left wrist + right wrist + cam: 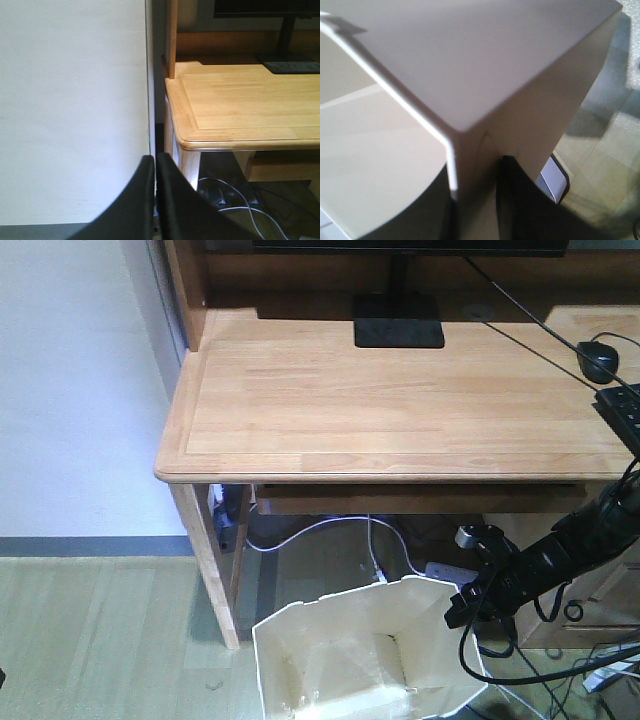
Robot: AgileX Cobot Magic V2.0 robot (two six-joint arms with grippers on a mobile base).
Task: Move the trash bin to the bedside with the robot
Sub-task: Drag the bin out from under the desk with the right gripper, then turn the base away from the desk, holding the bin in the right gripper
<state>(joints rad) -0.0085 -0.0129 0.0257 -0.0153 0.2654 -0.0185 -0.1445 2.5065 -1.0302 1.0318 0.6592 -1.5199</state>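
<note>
The white trash bin [340,655] with its faceted rim is held up off the floor in front of the desk, at the bottom of the front view. My right gripper [462,612] on the thin black arm is at the bin's right rim. In the right wrist view the bin's wall [485,65] runs between the jaws of my right gripper [476,185], one finger inside and one finger [520,205] outside, shut on the rim. My left gripper [155,159] is shut and empty, held in the air facing the wall and the desk corner. The bed is out of view.
A light wooden desk [400,400] stands behind the bin, with a monitor stand [398,325], mouse [598,358] and keyboard [625,405]. Cables and a power strip [450,570] lie under it. The desk leg [210,560] is left of the bin. A white wall [70,100] is at the left.
</note>
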